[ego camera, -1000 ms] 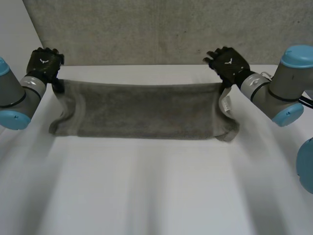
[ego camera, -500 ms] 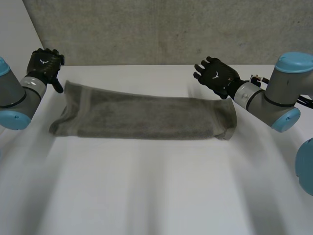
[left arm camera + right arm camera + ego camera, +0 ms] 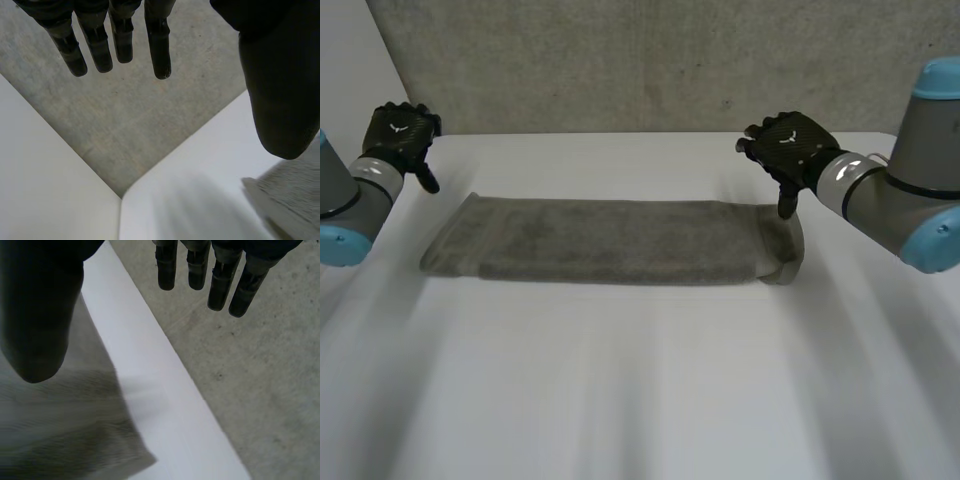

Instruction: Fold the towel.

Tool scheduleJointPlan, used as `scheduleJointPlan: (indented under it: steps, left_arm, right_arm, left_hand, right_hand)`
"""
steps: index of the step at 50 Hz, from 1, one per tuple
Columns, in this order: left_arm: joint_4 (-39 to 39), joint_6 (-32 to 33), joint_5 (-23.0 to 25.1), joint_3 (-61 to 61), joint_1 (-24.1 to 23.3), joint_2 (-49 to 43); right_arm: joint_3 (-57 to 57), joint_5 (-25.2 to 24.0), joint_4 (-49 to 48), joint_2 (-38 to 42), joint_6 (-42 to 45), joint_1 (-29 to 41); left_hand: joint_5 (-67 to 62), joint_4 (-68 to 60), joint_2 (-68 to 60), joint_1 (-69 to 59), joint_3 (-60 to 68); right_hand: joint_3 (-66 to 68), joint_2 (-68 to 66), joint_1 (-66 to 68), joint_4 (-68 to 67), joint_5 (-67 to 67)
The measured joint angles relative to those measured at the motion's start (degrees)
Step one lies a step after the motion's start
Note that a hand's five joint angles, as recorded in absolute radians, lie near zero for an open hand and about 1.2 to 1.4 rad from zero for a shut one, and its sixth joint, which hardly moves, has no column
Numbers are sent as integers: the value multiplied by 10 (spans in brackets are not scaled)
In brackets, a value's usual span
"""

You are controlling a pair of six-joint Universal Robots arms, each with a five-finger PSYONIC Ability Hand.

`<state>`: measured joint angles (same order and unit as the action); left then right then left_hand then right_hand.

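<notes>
A grey towel (image 3: pixel 610 240) lies flat on the white table (image 3: pixel 640 380) as a long folded band running left to right. My left hand (image 3: pixel 398 135) hovers open just beyond the towel's far left corner, fingers (image 3: pixel 117 37) straight, holding nothing. The towel's corner (image 3: pixel 295 195) shows below its thumb in the left wrist view. My right hand (image 3: pixel 792 148) is open above the towel's far right corner, thumb pointing down toward the cloth. Its fingers (image 3: pixel 200 267) are straight and empty, with the towel's corner (image 3: pixel 75 435) beneath the thumb.
A grey concrete-like wall (image 3: pixel 650 65) stands along the table's far edge. The table's left side edge (image 3: pixel 120 197) shows in the left wrist view. Bare white table spreads in front of the towel.
Both hands let go of the towel's far edge, which dropped so the towel now lies flat. The left hand drew back to the left; the right hand moved level above the right corner.
</notes>
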<state>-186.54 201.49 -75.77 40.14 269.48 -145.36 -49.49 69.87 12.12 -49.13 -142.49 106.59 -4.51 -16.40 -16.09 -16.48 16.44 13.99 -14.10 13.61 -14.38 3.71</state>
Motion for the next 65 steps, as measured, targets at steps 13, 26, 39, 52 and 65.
scheduleJointPlan:
  steps: [13,26,39,52,65]
  left_arm:
    - [28,-28,8,259,-8,204]
    - [-18,-17,8,403,-8,245]
    - [-48,-17,6,435,-14,247]
    - [-65,-24,7,452,-27,257]
    - [-82,-25,7,477,-30,283]
  right_arm:
    - [-207,33,-16,-123,-192,-5]
    - [-307,124,-146,-79,-210,0]
    - [-271,155,-204,16,-229,0]
    - [-253,147,-215,35,-260,-2]
    - [-286,122,-189,-44,-208,-64]
  left_hand:
    - [-8,0,-1,0,0]
    - [-28,-1,-2,-1,1]
    - [-28,-1,-2,-1,1]
    - [-28,-1,-2,-1,1]
    - [-25,-1,-2,0,1]
  right_hand:
    - [0,0,0,0,0]
    - [45,-41,49,-41,57]
    - [236,-234,237,-228,236]
    - [589,-596,601,-620,611]
    - [593,-602,602,-621,611]
